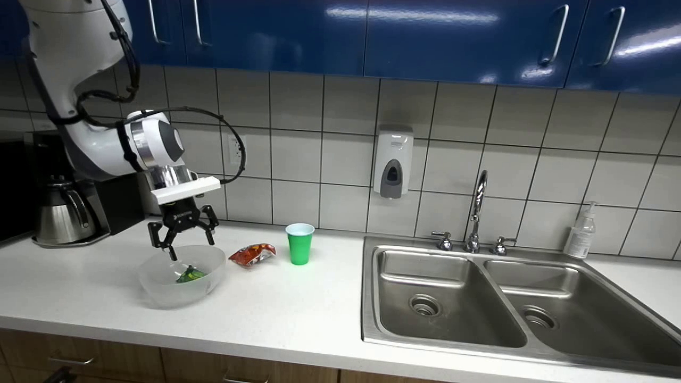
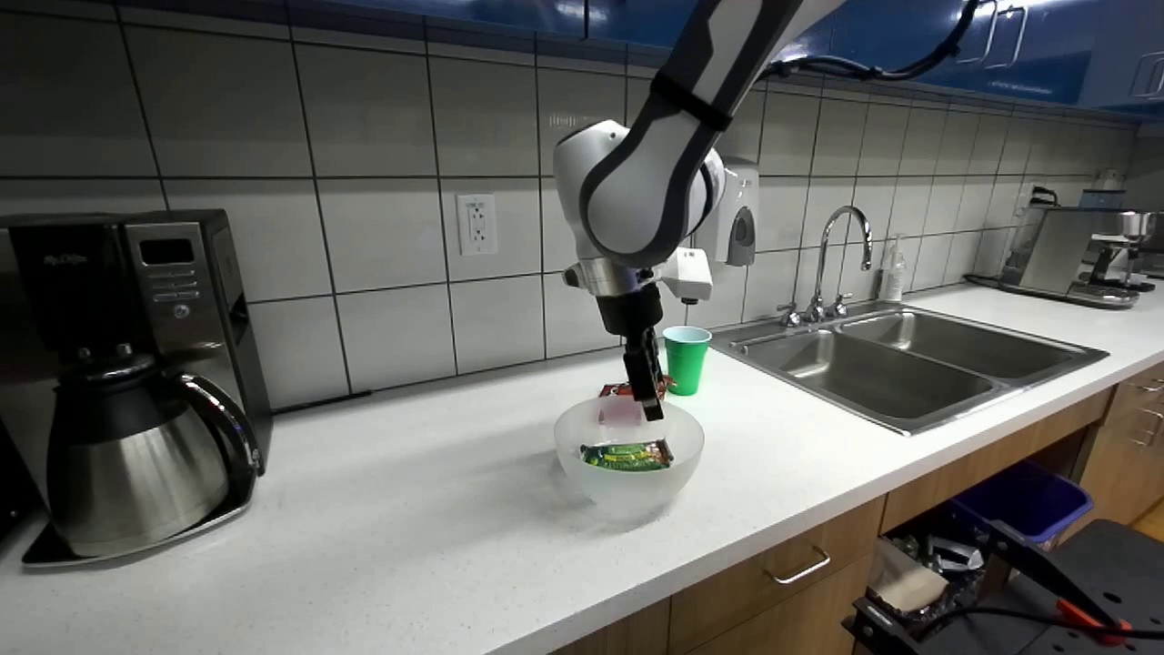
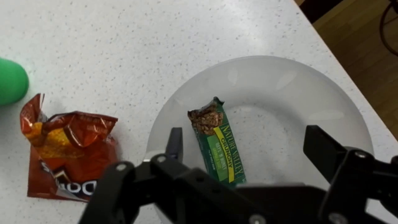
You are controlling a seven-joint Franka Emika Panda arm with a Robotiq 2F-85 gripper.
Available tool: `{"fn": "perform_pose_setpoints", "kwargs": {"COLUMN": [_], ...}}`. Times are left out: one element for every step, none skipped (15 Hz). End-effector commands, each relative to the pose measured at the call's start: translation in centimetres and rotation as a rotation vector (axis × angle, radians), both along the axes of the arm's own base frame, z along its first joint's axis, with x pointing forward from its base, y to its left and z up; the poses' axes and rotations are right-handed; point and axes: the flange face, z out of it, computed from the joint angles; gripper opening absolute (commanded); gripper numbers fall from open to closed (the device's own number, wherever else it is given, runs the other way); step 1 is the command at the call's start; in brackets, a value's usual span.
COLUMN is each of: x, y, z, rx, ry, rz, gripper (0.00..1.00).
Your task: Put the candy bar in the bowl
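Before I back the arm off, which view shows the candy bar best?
The wrist view: from above, the candy bar shows large, its lettering readable, though the gripper hides part of its lower end. Both exterior views show it small, in the bowl, lettering unreadable.

Green candy bar (image 3: 219, 140), 1 yellow stripe (image 3: 224, 155); whitish bowl (image 3: 339, 102); black tool (image 3: 244, 140).

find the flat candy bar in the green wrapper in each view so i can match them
In an exterior view: flat green-wrapped candy bar, left of centre, lower half.
In an exterior view: candy bar just right of centre, lower half.
In the wrist view: candy bar near the centre.
Shared landmark: the round see-through plastic bowl it lies in.
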Motion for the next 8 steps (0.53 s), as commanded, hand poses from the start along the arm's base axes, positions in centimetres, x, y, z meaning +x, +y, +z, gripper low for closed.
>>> {"fn": "perform_pose_setpoints", "kwargs": {"x": [-2.5, -3.1, -3.5, -4.0, -4.5, -5.1, -5.8, -6.5], "y": [-0.2, -0.5, -0.8, -1.2, -1.7, -2.1, -2.7, -3.3], "z": [2.9, 3.4, 3.8, 4.2, 4.7, 5.0, 5.4, 5.7], "rx": [-0.012, -0.01, -0.01, -0.008, -0.006, -0.008, -0.018, -0.028], "ry": [0.02, 0.029, 0.038, 0.047, 0.055, 0.067, 0.078, 0.083], "rz": [-0.197, -0.251, -0.305, -0.358, -0.411, -0.463, -0.514, -0.565], "gripper": [1.0, 1.0, 1.0, 1.0, 1.0, 1.0, 1.0, 1.0]}}
